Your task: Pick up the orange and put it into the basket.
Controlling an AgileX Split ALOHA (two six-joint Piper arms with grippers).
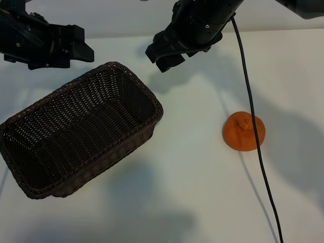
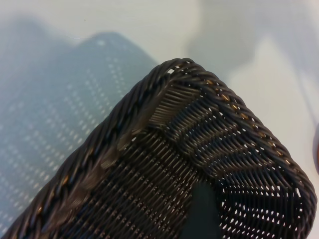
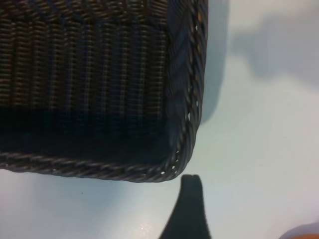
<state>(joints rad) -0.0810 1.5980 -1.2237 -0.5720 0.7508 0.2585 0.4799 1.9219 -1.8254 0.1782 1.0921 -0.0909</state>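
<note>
The orange [image 1: 243, 132] lies on the white table to the right of the basket [image 1: 153, 103], well apart from it. The dark wicker basket sits slantwise at the left and holds nothing. My left gripper [image 1: 87, 44] hovers open above the table just behind the basket's far corner [image 2: 209, 82], with one finger [image 2: 202, 211] showing over the weave. Behind the basket's right end, my right gripper [image 1: 157, 59] hangs open and holds nothing. Its finger [image 3: 189, 209] shows beside the basket's corner [image 3: 192, 99], with a sliver of the orange [image 3: 305, 232] at the picture's edge.
A black cable [image 1: 259, 152] runs down from the right arm and crosses the orange in the exterior view. White table [image 1: 192, 192] stretches between basket and orange and along the front.
</note>
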